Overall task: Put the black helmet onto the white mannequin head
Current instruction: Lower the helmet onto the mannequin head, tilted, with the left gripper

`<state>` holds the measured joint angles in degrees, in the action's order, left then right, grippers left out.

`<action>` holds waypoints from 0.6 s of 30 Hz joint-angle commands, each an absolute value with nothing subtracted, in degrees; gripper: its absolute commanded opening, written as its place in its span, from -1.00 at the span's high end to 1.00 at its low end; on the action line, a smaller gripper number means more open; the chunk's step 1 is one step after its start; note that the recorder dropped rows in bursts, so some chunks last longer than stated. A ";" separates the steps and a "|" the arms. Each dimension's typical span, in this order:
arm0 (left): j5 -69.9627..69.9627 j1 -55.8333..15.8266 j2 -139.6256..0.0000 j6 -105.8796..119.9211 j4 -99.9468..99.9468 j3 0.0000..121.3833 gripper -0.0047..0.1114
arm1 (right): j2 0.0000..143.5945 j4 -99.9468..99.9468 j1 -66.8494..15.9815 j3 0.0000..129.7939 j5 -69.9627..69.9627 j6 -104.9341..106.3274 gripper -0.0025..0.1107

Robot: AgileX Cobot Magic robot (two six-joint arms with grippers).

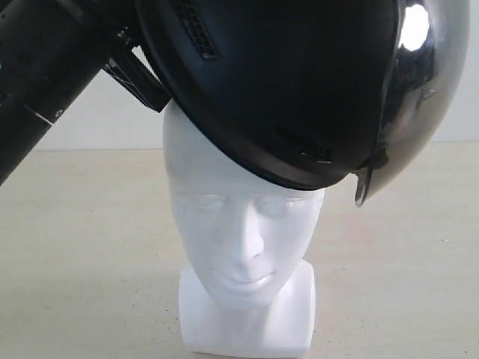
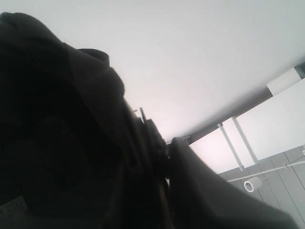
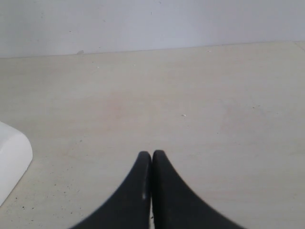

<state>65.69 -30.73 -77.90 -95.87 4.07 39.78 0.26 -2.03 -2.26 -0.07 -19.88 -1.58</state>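
Black helmet (image 1: 284,82) fills the top of the exterior frame. It is canted, its low rim lying across the brow of the white mannequin head (image 1: 239,232) at centre right and its other edge riding high at upper left. Visor (image 1: 419,90) hangs out at the upper right, off to the side of the face rather than in front of it. The head stands upright at lower centre on the table (image 1: 75,262), face toward the camera. The left arm (image 1: 45,67) comes in from the upper left, and the left gripper (image 1: 146,86) meets the raised edge of the helmet. I judge it has the rim, but the left wrist view is all dark shapes against the ceiling and I cannot tell how its jaws stand. The right gripper (image 3: 152,160) is idle, fingers pressed together on nothing, low over bare table, with a white corner of the neck base (image 3: 12,160) nearby. Step in hand: seating. The helmet is over the crown but crooked. Next move, as I read it, calls for lowering the raised edge, turning the visor toward the face, then letting go without tipping the head.
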 commanded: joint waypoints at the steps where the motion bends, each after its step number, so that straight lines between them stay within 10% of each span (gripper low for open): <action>1: 59.97 -29.71 -78.46 -92.95 1.31 39.66 0.84 | 0.00 -2.16 -2.31 0.00 -19.16 -1.30 0.96; 18: 53.29 -29.71 -78.73 -94.67 1.97 39.66 0.84 | 0.00 -2.16 -2.31 0.00 -19.16 -1.30 0.96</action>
